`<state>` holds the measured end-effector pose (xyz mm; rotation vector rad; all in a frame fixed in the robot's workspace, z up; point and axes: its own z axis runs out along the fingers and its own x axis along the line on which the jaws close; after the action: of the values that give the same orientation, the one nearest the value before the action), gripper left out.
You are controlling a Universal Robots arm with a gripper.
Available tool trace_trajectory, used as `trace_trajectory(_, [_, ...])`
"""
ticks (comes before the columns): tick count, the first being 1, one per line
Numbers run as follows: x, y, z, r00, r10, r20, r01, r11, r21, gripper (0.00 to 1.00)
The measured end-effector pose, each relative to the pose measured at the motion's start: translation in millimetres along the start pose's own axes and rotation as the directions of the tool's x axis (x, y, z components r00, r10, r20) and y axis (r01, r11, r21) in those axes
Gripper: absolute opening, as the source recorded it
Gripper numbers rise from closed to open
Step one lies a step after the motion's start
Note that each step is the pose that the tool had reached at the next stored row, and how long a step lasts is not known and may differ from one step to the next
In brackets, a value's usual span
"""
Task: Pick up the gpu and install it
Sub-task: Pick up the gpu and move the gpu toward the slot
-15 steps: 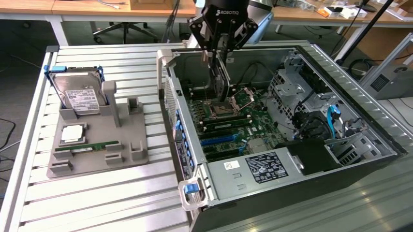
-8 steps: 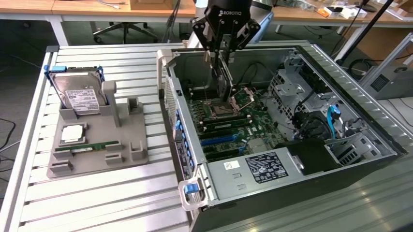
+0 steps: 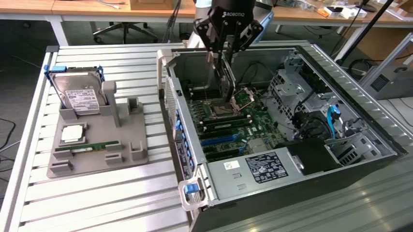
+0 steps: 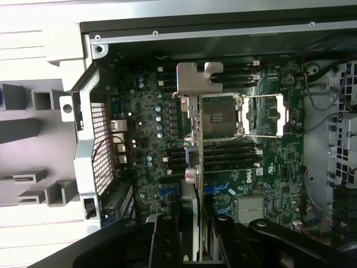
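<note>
The hand [image 3: 224, 54] is partly closed, its fingers clamped on the gpu [image 3: 225, 79]. The card hangs edge-down just below it, over the motherboard [image 3: 253, 128] inside the open computer case [image 3: 171, 96]. The case lies on a slatted metal desk [image 3: 96, 203]. Beyond the hand stand wooden benches [image 3: 26, 6] and an office chair [image 3: 123, 30].

Overall light: bright and even, falling from overhead (no single hard beam shows).
Table [image 3: 103, 193]: beside the gripper [image 3: 223, 57], on the exterior view's left, the pale slats carry a soft sheen.
Case [image 3: 361, 104]: below the gripper, its walls shade the motherboard [image 3: 248, 123], dimmest in the corner farthest from it.
Wrist view, gripper [image 4: 195, 241]: the black fingers [image 4: 164, 243] read as dark silhouettes.
Wrist view, gpu [image 4: 195, 145]: its silvery bracket [image 4: 198, 78] glints.
Wrist view, table [image 4: 39, 28]: washed out to near white.
</note>
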<state>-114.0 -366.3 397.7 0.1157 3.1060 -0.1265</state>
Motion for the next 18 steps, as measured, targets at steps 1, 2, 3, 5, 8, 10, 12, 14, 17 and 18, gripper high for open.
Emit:
trace_trajectory(1, [-0.5,0.1,0.3,1.0,0.0,0.0,0.0,1.0,0.0,0.27])
trace_trajectory(2, [-1.2,0.1,0.5,1.0,0.0,0.0,0.0,1.0,0.0002,0.27])
trace_trajectory(3, [-2.0,0.2,0.8,1.0,0.0,0.0,0.0,1.0,0.0003,0.27])
trace_trajectory(5, [-3.2,0.3,1.4,1.0,0.0,0.0,0.0,1.0,0.0005,0.27])
trace_trajectory(8, [-5.0,0.5,2.0,1.0,0.0,0.0001,0.0,1.0,0.001,0.27])
trace_trajectory(10, [-6.6,0.7,2.6,1.0,0.0,0.0001,0.0,1.0,0.0014,0.27])
trace_trajectory(12, [-8.7,0.9,3.4,1.0,0.0,0.0001,0.0,1.0,0.002,0.27])
trace_trajectory(14, [-9.7,1.0,3.8,1.0,0.0,0.0002,0.0,1.0,0.0024,0.27])
trace_trajectory(17, [-11.1,1.1,4.3,1.0,0.0,0.0002,0.0,1.0,0.0031,0.27])
trace_trajectory(18, [-11.4,1.2,4.4,1.0,0.0,0.0002,0.0,1.0,0.0031,0.27])
